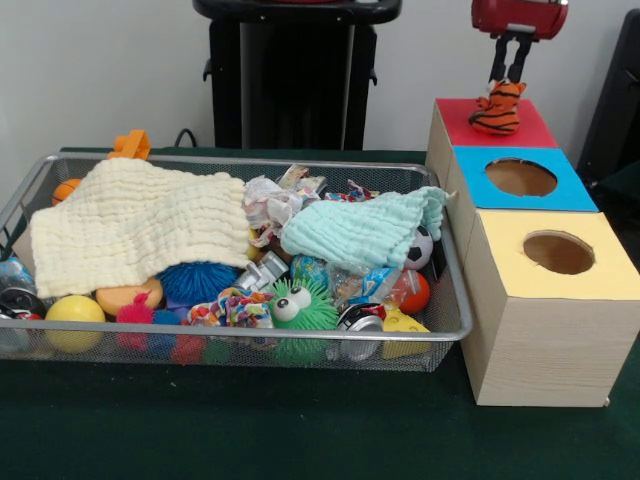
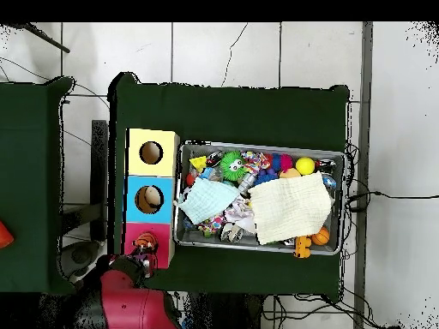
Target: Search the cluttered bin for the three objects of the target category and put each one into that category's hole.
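My gripper (image 1: 508, 78) hangs over the far box with the red surround (image 1: 532, 126) and is shut on the top of an orange and black striped tiger toy (image 1: 497, 108). The tiger rests on the red top and hides the hole there. The overhead view shows the gripper (image 2: 140, 260) and the tiger (image 2: 146, 245) on the red box (image 2: 135, 231). The wire mesh bin (image 1: 200, 160) stands left of the boxes, full of toys, balls and two cloths. It also shows in the overhead view (image 2: 261, 146).
A blue-surrounded hole (image 1: 521, 177) and a yellow-surrounded hole (image 1: 558, 252) lie nearer the camera on the same row of boxes. A cream cloth (image 1: 135, 220) and a mint cloth (image 1: 365, 228) cover part of the bin. An orange toy (image 1: 132, 145) sits at the back edge of the bin.
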Action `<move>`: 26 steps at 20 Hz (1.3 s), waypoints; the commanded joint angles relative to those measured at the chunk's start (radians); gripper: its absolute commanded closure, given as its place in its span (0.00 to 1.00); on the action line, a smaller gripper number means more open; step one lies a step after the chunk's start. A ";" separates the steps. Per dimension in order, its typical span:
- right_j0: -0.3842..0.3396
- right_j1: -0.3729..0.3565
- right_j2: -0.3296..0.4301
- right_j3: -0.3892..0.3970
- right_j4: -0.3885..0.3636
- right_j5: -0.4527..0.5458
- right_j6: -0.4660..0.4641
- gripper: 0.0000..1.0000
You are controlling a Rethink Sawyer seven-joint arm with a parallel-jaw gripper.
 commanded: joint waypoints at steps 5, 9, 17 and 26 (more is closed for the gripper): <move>-0.058 0.064 0.091 0.002 0.021 -0.096 0.226 1.00; -0.049 0.067 0.080 0.000 0.023 -0.093 0.227 1.00; -0.039 0.055 0.070 0.001 0.027 -0.064 0.225 1.00; -0.047 0.056 0.092 0.038 0.019 -0.097 0.234 1.00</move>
